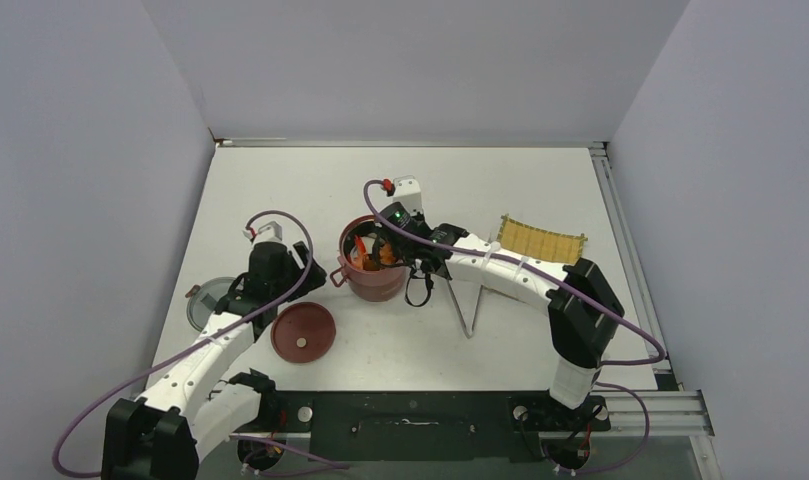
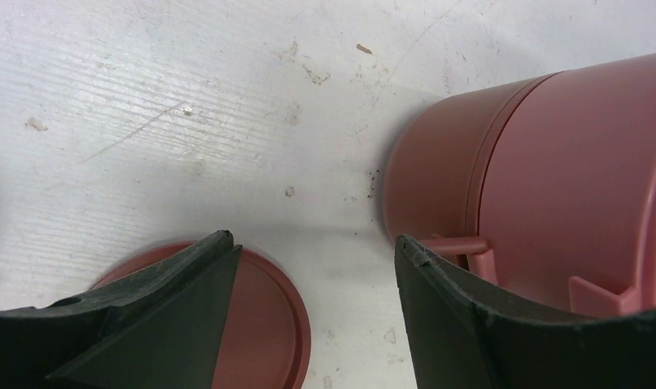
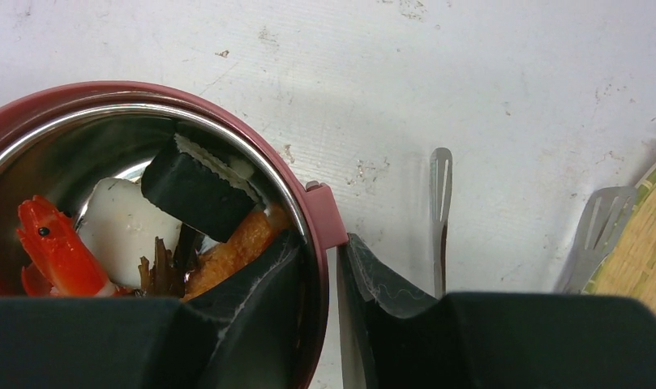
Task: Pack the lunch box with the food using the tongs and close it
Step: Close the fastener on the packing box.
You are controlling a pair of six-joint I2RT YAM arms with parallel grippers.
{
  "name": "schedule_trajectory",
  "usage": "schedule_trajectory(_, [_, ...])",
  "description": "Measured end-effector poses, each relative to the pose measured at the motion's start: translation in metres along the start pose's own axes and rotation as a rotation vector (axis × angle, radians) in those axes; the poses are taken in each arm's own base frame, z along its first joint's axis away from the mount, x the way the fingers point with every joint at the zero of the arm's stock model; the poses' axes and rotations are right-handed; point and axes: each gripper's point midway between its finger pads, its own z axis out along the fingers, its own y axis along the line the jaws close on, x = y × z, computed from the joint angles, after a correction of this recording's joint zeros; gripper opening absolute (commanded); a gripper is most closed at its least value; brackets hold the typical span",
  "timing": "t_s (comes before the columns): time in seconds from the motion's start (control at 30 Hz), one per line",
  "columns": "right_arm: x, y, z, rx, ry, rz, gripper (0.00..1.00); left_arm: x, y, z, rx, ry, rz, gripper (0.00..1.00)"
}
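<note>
As right end effector (image 3: 323, 247) pinches tiffin (image 3: 105, 91), tongs (image 3: 440, 212) beside

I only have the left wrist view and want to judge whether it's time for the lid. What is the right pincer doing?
Observer: The right pincer straddles the rim of the lunch box, one finger inside the bowl and one outside, closed on the wall.
Operator: Is there food in that bowl?
Observer: Yes. The food includes a red shrimp-like piece and a black-wrapped piece.
Operator: And the tongs?
Observer: The tongs lie on the table next to the box, with nothing holding them.
</note>
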Motion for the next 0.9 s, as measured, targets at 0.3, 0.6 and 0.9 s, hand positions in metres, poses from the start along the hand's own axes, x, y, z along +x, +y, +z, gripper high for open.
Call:
schedule_trajectory(0.3, [0.0, 0.0, -0.001, 0.018, -0.011, -0.008, 0.07, 0.02, -0.007, 0.001, 0.007, 0.067, 0.043, 0.61])
schedule_trajectory(0.6, [0.0, 0.0, -0.002, 0.021, -0.015, -0.01, 0.05, 0.033, -0.019, 0.01, 0.013, 0.12, 0.084, 0.6])
schedule_trajectory(0.9, [0.0, 0.0, -0.003, 0.033, -0.019, -0.018, 0.05, 0.034, -0.019, 0.019, 0.004, 0.125, 0.082, 0.58])
